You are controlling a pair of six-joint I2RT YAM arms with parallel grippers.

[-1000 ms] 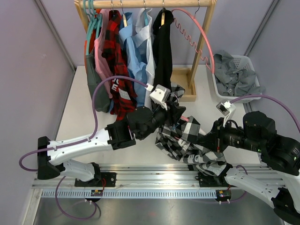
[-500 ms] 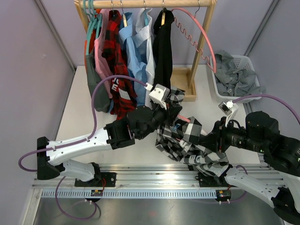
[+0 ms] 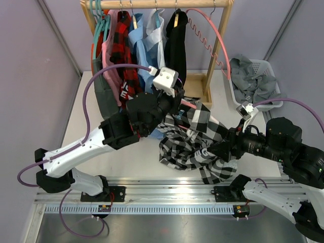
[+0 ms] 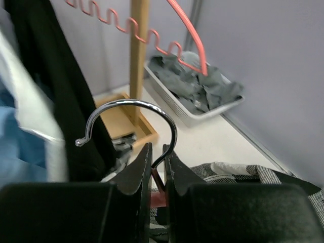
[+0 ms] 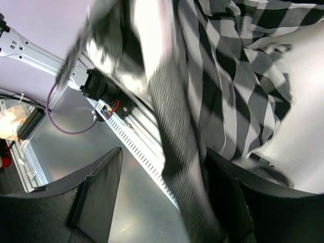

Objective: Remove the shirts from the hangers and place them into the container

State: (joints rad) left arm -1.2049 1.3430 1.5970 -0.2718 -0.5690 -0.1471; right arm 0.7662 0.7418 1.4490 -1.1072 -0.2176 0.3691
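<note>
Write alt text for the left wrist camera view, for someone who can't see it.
The left fingers are shut on the stem of a hanger's metal hook. Behind stand a wooden post and a white basket holding a grey shirt, with a black shirt hanging at left.

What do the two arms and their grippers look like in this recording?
The left arm and right arm have white links and bulky black joints. A purple cable loops to a small white camera box at each wrist. The gripper fingers are matte black wedges. No markings are legible.
</note>
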